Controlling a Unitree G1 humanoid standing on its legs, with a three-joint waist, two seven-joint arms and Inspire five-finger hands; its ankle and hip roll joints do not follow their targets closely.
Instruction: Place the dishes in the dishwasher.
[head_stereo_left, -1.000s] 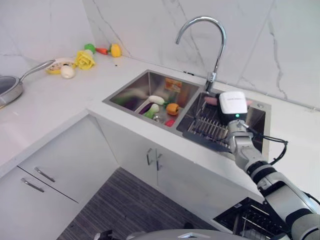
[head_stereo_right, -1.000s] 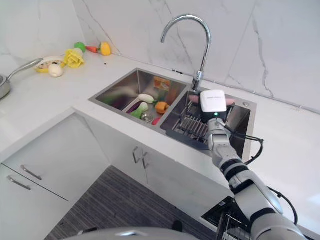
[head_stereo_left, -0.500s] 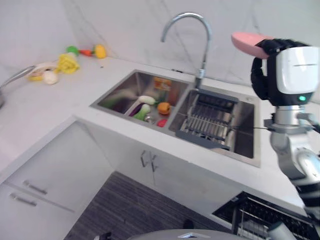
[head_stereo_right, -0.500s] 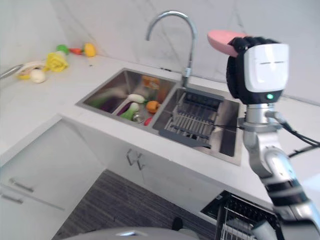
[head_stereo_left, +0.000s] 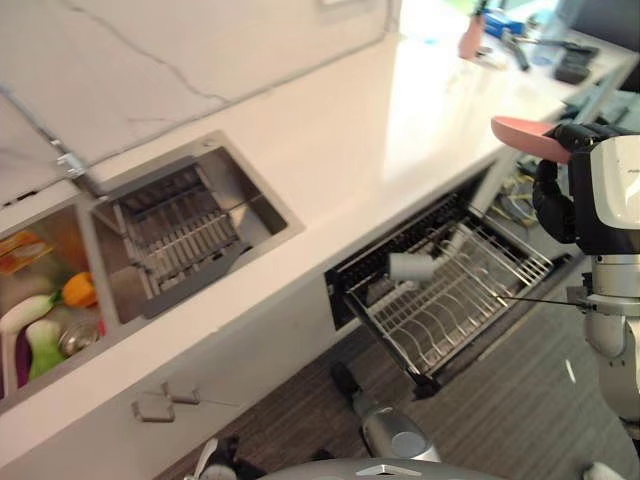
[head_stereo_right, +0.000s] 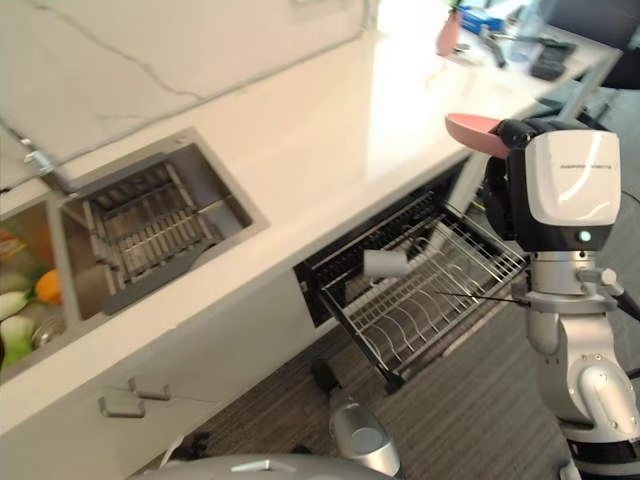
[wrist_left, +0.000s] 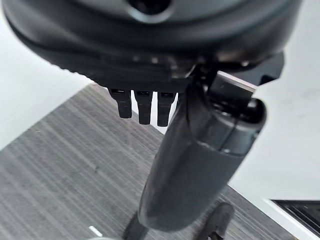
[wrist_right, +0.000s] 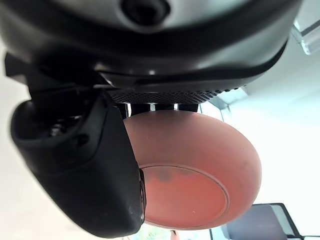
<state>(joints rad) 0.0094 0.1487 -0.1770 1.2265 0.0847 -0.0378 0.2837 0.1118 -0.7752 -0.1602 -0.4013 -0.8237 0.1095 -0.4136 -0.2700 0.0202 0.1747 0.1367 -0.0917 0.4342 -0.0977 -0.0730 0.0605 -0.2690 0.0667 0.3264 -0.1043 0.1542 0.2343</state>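
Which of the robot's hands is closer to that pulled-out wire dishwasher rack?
The right. Its right hand is raised well above the height of the wire dishwasher rack, gripping a pink round plate. The left hand hangs over grey striped floor, with the rack nowhere beside it.

I see much of the pink plate (head_stereo_left: 528, 133) past the right robot hand (head_stereo_left: 556, 196), whose fingers grip it. Far along the bench (head_stereo_left: 400, 120), the clutter (head_stereo_left: 520, 40) beyond the plate is too small to identify.

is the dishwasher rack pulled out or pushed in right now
Pulled out. The dishwasher rack juts past the counter edge over the floor, its wire grid exposed, with a white cup lying in it.
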